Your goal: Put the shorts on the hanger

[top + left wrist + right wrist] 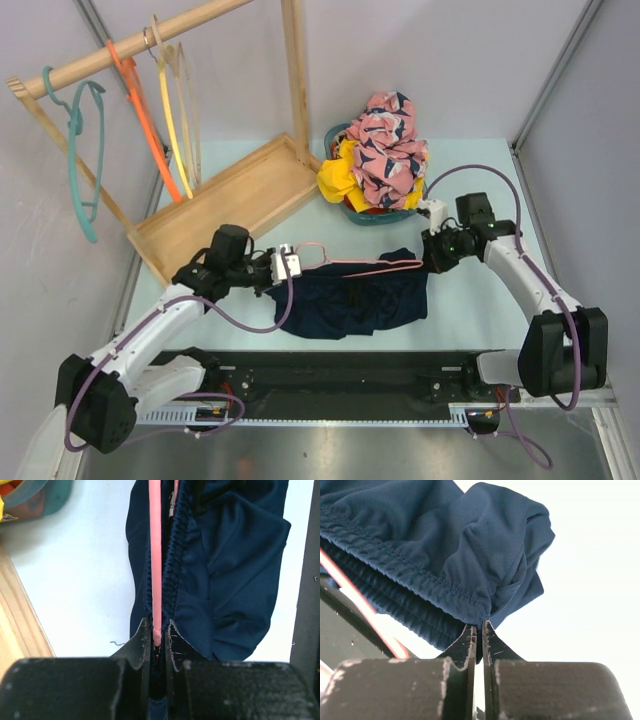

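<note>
jaws clamped both sides, left gripper (158,630) on hanger (155,555), right gripper (479,627) on shorts (445,540); shorts look partly threaded, not yet released.

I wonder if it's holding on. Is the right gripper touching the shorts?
Touching. The right wrist view shows the right gripper shut on the waistband edge of the shorts, with no gap.

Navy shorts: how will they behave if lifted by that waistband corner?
Likely floppy: the shorts bunch and fold where the right end effector pinches them. Probably light: the fabric looks like thin mesh. They may slide along the smooth hanger.
</note>
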Controlling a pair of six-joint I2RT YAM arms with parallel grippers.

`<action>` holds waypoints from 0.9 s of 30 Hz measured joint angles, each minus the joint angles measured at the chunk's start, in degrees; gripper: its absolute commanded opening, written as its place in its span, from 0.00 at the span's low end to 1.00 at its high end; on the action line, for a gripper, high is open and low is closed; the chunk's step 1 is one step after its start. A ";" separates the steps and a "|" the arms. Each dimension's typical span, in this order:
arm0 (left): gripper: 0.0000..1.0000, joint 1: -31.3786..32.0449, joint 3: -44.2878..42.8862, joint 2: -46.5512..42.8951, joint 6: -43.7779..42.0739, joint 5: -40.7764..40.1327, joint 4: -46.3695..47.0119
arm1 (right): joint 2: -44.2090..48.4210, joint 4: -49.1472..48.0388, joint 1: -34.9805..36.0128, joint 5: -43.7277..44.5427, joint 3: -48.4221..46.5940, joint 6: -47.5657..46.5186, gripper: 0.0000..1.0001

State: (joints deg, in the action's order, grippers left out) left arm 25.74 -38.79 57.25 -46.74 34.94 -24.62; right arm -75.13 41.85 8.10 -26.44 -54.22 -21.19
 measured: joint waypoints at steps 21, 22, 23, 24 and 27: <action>0.00 8.00 -5.55 10.67 -0.63 -11.93 -0.24 | 7.28 5.70 8.83 5.09 -4.90 -4.33 0.04; 0.00 8.81 -6.34 11.15 0.24 -12.81 -0.48 | 7.23 5.77 10.38 6.27 -5.40 -4.24 0.22; 0.00 9.20 -6.99 11.52 0.74 -13.44 -0.79 | 7.17 5.81 11.61 7.30 -5.84 -4.04 0.36; 0.00 9.40 -7.72 11.78 1.57 -14.03 -1.20 | 6.99 5.92 12.46 8.15 -6.27 -3.78 0.48; 0.00 9.40 -8.98 11.65 2.73 -14.51 -2.51 | 6.27 6.47 13.16 9.53 -7.45 -3.48 0.75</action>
State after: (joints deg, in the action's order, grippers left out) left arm 35.14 -47.77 68.90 -44.01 20.43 -27.14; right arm -68.86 48.31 21.26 -16.91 -61.67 -24.67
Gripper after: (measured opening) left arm 0.099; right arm 0.566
